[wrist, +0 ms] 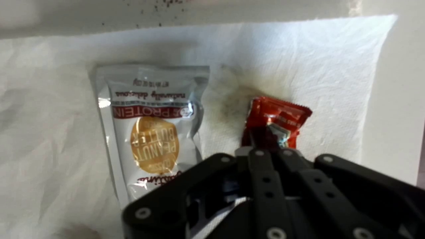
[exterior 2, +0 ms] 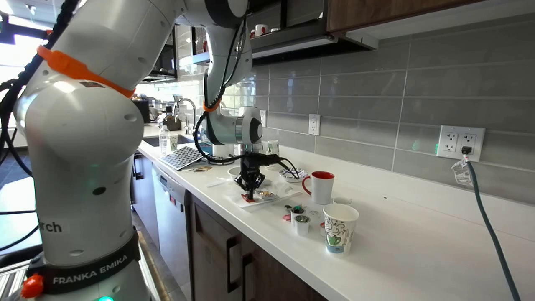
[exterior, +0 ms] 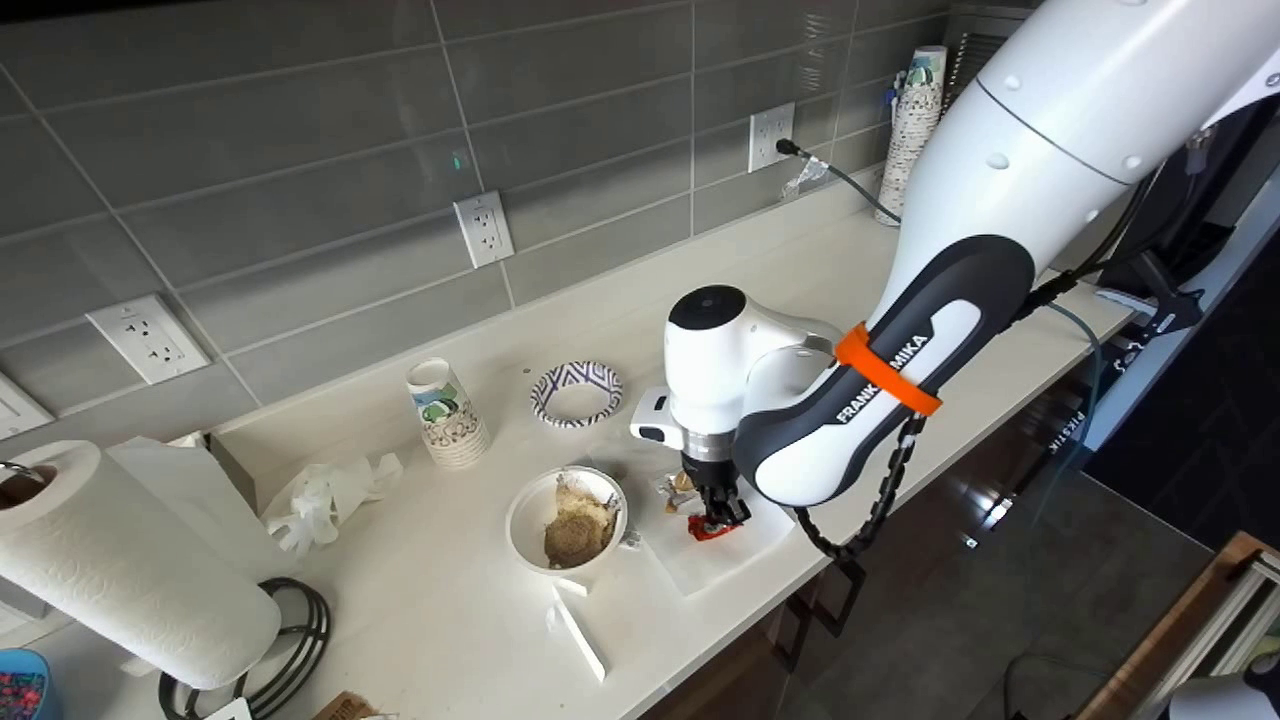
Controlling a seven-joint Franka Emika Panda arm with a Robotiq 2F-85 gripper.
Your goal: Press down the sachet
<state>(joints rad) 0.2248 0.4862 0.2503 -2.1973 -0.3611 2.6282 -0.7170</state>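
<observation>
Your gripper (wrist: 274, 152) points down, jaws clenched together, nothing seen pinched between them; they reach the red sachet (wrist: 280, 121), likely your target, lying on the white paper (wrist: 342, 63). The sachet's lower part in the wrist view is hidden behind the gripper, so can't tell if you're centred. If you aren't, it could tip or squirt out sideways; if you bear down too hard over so narrow a contact, it could burst. Any sideways drift while pressing probably drags the loose paper, and the peanut butter pouch (wrist: 152, 142) goes with it. In an exterior view, the bowl (exterior: 528, 520) sits beside the paper, so a burst or wide swing could foul it. The counter (exterior: 440, 600) ends close by, too; a skidding sachet might go over.
</observation>
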